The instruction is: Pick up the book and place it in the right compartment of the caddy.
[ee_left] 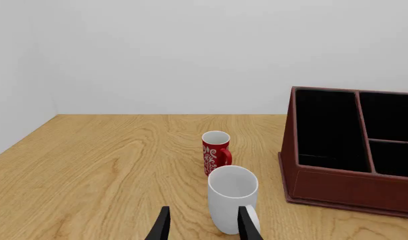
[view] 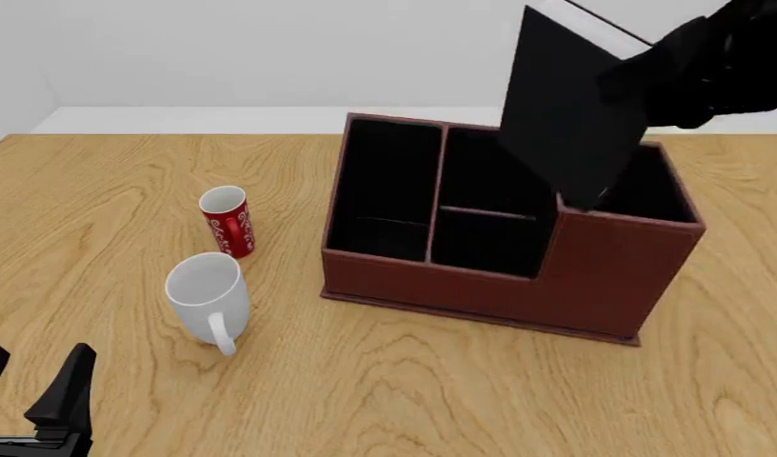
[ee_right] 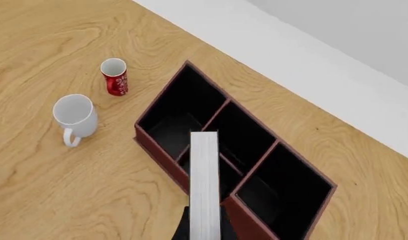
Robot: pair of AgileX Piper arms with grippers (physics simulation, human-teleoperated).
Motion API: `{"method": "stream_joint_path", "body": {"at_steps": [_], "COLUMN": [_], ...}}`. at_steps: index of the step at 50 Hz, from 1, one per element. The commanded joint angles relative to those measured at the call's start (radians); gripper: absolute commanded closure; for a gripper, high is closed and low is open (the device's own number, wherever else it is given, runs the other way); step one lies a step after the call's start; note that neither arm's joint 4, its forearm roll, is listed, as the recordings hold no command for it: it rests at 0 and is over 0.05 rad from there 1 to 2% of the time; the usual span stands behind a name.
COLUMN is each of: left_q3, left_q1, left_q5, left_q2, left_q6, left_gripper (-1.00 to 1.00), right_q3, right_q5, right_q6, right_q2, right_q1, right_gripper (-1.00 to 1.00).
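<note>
Book (view: 573, 114) held tilted above the caddy (view: 490, 276), its lowest corner dipping just over the right compartment (view: 643, 190), white page edges up (the right gripper (view: 693, 67) is clamped on its upper part). Open air surrounds the caddy's rim. Left of the caddy stand a white mug (view: 209, 295) and a red mug (view: 228, 221), apart. The left gripper (ee_left: 204, 222) hovers spread and empty, near the white mug, over the wooden table (view: 96, 190).

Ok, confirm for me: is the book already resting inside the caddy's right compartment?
No: in the front view the book hangs tilted in the right gripper above the caddy.
</note>
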Motion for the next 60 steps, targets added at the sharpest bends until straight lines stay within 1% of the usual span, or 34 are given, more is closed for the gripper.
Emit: {"method": "stream_joint_path", "body": {"at_steps": [1,3,4,6,7,8,13,20,22,24,25,26,28,29,30,32,35,38,43,44,46,47,48,50,51,52,53,54,56,57,59,60], "left_q3": [0.000,0.000,0.000,0.000,0.000,0.000,0.000,0.000,0.000,0.000,0.000,0.000,0.000,0.000,0.000,0.000,0.000,0.000,0.000,0.000,0.000,0.000,0.000,0.000,0.000,0.000,0.000,0.000,0.000,0.000,0.000,0.000], "left_q1": [0.000,0.000,0.000,0.000,0.000,0.000,0.000,0.000,0.000,0.000,0.000,0.000,0.000,0.000,0.000,0.000,0.000,0.000,0.000,0.000,0.000,0.000,0.000,0.000,0.000,0.000,0.000,0.000,0.000,0.000,0.000,0.000], "left_q5": [0.000,0.000,0.000,0.000,0.000,0.000,0.000,0.000,0.000,0.000,0.000,0.000,0.000,0.000,0.000,0.000,0.000,0.000,0.000,0.000,0.000,0.000,0.000,0.000,0.000,0.000,0.000,0.000,0.000,0.000,0.000,0.000], "left_q2": [0.000,0.000,0.000,0.000,0.000,0.000,0.000,0.000,0.000,0.000,0.000,0.000,0.000,0.000,0.000,0.000,0.000,0.000,0.000,0.000,0.000,0.000,0.000,0.000,0.000,0.000,0.000,0.000,0.000,0.000,0.000,0.000], "left_q6": [0.000,0.000,0.000,0.000,0.000,0.000,0.000,0.000,0.000,0.000,0.000,0.000,0.000,0.000,0.000,0.000,0.000,0.000,0.000,0.000,0.000,0.000,0.000,0.000,0.000,0.000,0.000,0.000,0.000,0.000,0.000,0.000], "left_gripper": [-1.00,-1.00,-1.00,-1.00,-1.00,-1.00,-1.00,-1.00,-1.00,-1.00,-1.00,-1.00,-1.00,-1.00,-1.00,-1.00,-1.00,-1.00,-1.00,-1.00,-1.00,-1.00,-1.00,-1.00,-1.00,-1.00,-1.00,-1.00,-1.00,-1.00,-1.00,-1.00], "right_q3": [-0.078,-0.108,-0.098,-0.110,-0.099,-0.100,-0.112,-0.084,-0.091,-0.083,-0.077,-0.071,-0.063,-0.055,-0.057,-0.047,-0.034,-0.019,0.002,0.001,0.013,0.011,0.029,0.025,0.043,0.044,0.037,0.047,0.055,0.073,0.084,0.089], "right_q5": [0.004,0.005,0.003,-0.001,-0.008,-0.011,-0.027,-0.070,-0.075,-0.086,-0.096,-0.102,-0.113,-0.121,-0.124,-0.136,-0.154,-0.169,-0.196,-0.198,-0.215,-0.215,-0.224,-0.234,-0.244,-0.254,-0.250,-0.255,-0.267,-0.280,-0.294,-0.300], "right_q6": [-0.020,0.012,-0.017,-0.001,-0.012,-0.003,-0.001,0.003,0.010,0.008,0.016,0.010,0.023,0.013,0.027,0.021,0.029,0.040,0.038,0.048,0.027,0.058,0.004,0.037,-0.013,-0.014,0.039,0.014,0.020,0.011,0.024,0.017], "right_q2": [0.020,0.026,0.027,0.029,0.031,0.032,0.042,0.048,0.052,0.055,0.056,0.057,0.057,0.058,0.059,0.060,0.064,0.062,0.065,0.065,0.069,0.066,0.073,0.070,0.077,0.075,0.073,0.073,0.075,0.075,0.075,0.077], "right_q1": [-0.088,-0.092,-0.103,-0.108,-0.121,-0.119,-0.143,-0.175,-0.182,-0.189,-0.194,-0.201,-0.200,-0.210,-0.211,-0.218,-0.234,-0.234,-0.245,-0.243,-0.260,-0.251,-0.270,-0.269,-0.289,-0.297,-0.279,-0.283,-0.292,-0.299,-0.302,-0.309], "right_gripper": [1.00,1.00,1.00,1.00,1.00,1.00,1.00,1.00,1.00,1.00,1.00,1.00,1.00,1.00,1.00,1.00,1.00,1.00,1.00,1.00,1.00,1.00,1.00,1.00,1.00,1.00,1.00,1.00,1.00,1.00,1.00,1.00]}}
